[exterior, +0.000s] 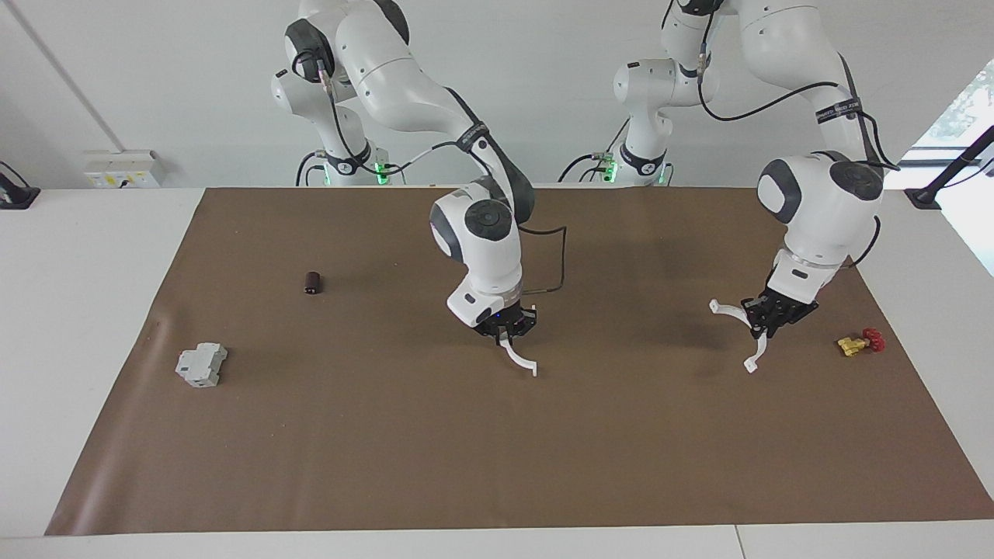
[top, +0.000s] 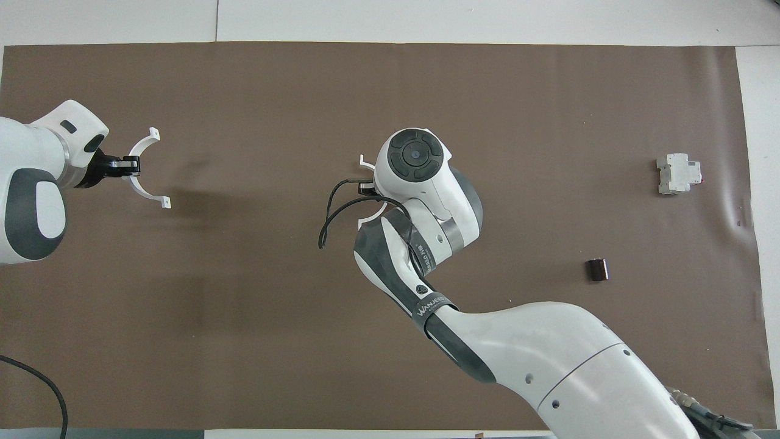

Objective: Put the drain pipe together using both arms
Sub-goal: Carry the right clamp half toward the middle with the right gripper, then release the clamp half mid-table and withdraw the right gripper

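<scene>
The drain pipe is in two white semicircular arcs, held apart. My right gripper (exterior: 509,330) is over the middle of the brown mat (exterior: 497,450), shut on one arc (exterior: 519,357) that hangs below it. In the overhead view the right wrist covers most of that arc (top: 367,163). My left gripper (exterior: 765,318) is over the left arm's end of the mat, shut on the other arc (exterior: 730,310) at its middle. The overhead view shows this left gripper (top: 129,164) and its arc (top: 145,192), whose open side faces the right gripper.
A red-and-yellow valve (exterior: 858,341) lies on the mat beside the left gripper. A grey boxy block (exterior: 202,363) (top: 676,174) and a small dark cylinder (exterior: 312,282) (top: 598,269) lie at the right arm's end.
</scene>
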Robot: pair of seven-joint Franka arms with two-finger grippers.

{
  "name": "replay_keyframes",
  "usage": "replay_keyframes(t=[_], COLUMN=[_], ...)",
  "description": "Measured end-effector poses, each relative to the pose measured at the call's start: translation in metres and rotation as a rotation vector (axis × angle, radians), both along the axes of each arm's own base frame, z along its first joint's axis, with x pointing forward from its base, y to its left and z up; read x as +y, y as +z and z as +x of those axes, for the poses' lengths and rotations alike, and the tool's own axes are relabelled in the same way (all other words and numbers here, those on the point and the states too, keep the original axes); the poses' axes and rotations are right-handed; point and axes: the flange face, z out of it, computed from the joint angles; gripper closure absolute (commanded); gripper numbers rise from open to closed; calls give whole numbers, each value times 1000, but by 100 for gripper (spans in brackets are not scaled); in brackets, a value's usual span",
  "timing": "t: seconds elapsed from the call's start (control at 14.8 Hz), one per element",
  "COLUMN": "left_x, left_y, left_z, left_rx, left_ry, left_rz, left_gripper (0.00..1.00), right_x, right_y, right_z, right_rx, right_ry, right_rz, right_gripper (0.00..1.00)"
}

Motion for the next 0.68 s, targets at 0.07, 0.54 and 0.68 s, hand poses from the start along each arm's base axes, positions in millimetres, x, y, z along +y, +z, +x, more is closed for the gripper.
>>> replay_keyframes(t=[0.07,0.54,0.68], left_x=[-1,-4,-19], left_y=[0,0,3], left_z=[0,0,1], left_rx=[0,-1,-7], left_ry=[-1,-6,-32], left_rz=[0,-1,-1], left_gripper=[100,100,100], right_x=[0,-22,-85], right_y=[-1,63,122], right_z=[0,18,35], right_rx=[0,-68,-67], right_ry=[2,25,33], right_rz=[0,-44,-62], right_gripper=[0,0,0])
